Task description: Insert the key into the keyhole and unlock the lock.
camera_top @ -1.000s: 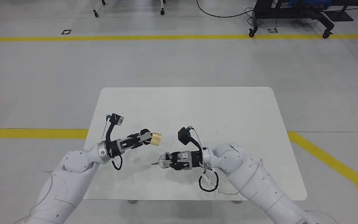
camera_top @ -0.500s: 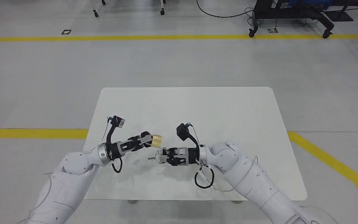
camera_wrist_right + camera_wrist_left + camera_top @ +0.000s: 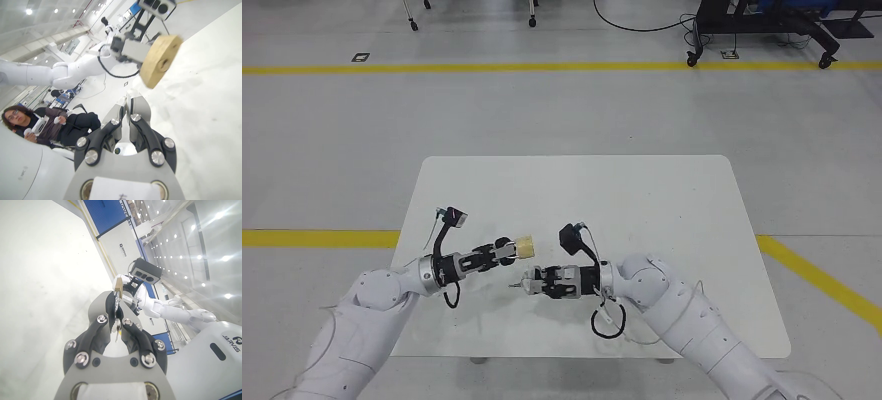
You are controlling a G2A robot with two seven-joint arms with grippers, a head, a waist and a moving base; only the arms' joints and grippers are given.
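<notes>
Brass padlock [image 3: 524, 245] pinched by left tool [image 3: 506, 250], key [image 3: 513, 287] pinched by right tool [image 3: 532, 283], both above white desk [image 3: 662, 200], inside its edges, key tip near padlock, not touching.

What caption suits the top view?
Left jaws hold a padlock over the table; right jaws hold a key close by.

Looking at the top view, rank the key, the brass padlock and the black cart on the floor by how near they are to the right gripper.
1. key: pinched in the right gripper itself, tip sticking out.
2. brass padlock: just beyond the key, held by the left gripper, not touching the key.
3. black cart: far off on the floor, at the view's upper right.
</notes>
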